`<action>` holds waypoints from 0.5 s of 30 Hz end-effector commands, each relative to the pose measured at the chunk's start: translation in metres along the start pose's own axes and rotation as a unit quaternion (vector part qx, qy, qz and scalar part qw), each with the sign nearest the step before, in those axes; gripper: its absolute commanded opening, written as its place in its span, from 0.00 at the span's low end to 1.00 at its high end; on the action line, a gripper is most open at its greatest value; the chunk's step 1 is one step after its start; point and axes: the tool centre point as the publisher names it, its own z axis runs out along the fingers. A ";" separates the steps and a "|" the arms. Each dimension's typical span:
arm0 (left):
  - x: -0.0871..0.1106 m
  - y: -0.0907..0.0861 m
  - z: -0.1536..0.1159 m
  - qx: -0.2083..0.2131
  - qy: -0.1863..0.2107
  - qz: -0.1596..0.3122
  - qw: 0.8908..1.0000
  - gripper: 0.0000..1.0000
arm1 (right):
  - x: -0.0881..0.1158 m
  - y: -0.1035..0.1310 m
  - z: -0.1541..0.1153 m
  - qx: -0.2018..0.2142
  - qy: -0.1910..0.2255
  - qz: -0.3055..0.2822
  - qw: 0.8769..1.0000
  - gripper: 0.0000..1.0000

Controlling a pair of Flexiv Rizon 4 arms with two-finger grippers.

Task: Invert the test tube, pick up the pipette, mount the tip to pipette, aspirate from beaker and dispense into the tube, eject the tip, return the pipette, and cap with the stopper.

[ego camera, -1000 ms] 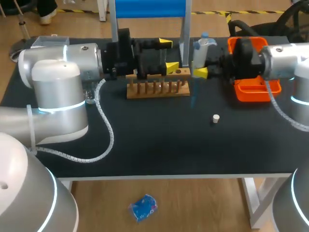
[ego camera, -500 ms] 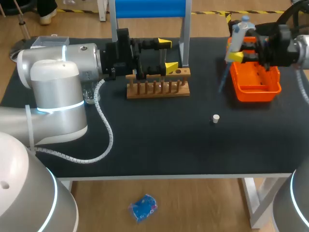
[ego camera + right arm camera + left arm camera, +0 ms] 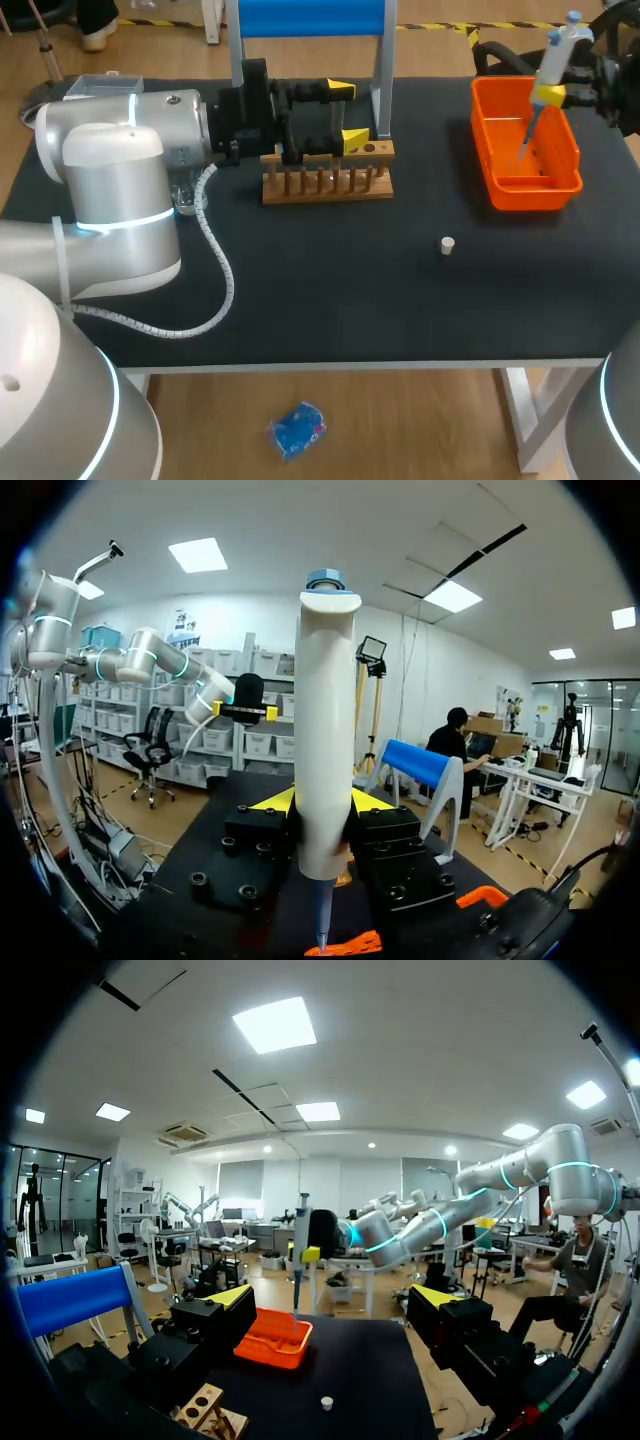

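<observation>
As the pipette (image 3: pixel 555 58) (clamped by the right gripper (image 3: pixel 552 95)) is swung from rack (image 3: pixel 328 172) to orange tray (image 3: pixel 525 140), tip ejection is judged next; left gripper (image 3: pixel 348 112) is held wide.

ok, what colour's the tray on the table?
The tray is orange; it shows best in the head view.

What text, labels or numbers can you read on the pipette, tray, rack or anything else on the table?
None can be read.
The white pipette with a blue cap: no legible print.
The orange plastic tray, wooden test tube rack and small white stopper: no visible markings.
</observation>
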 end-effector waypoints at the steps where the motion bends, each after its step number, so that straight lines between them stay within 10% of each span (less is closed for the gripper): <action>1: 0.001 0.000 0.001 0.000 -0.001 0.000 1.000 1.00 | -0.006 -0.004 -0.024 -0.006 -0.015 0.003 1.000 0.00; 15: 0.001 0.000 0.001 0.000 -0.001 0.000 1.000 1.00 | -0.047 -0.023 -0.051 -0.011 -0.050 0.008 0.999 0.00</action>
